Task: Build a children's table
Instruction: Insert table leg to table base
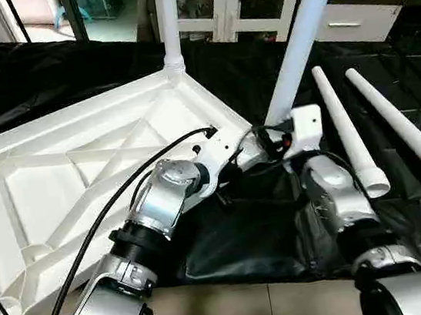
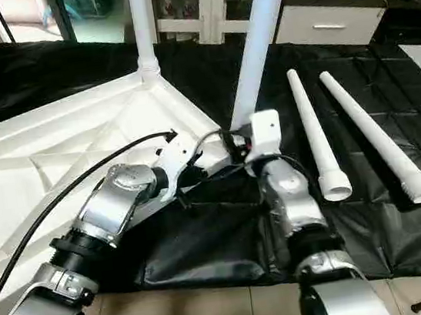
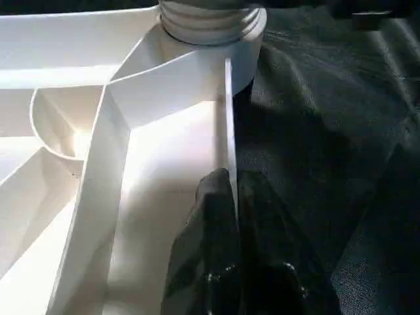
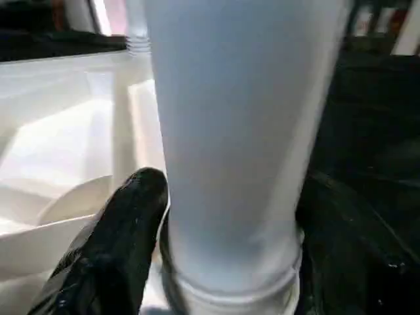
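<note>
On the black-sheeted bench, the upturned table top (image 1: 58, 177) lies ribs-up; the left gripper (image 3: 233, 197) pinches its rim, and the right gripper (image 4: 223, 216) clasps the leg (image 1: 297, 45) tilting in the near corner socket.

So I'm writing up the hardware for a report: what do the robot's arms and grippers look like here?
Both forearms are built from rounded, shiny silver segments joined by black collars. The left arm carries a black cable looping along it to a white wrist housing. The right arm ends in a boxy white wrist block with thin black wires. The left gripper and right gripper have smooth, glossy black fingers with rounded tips.
</note>
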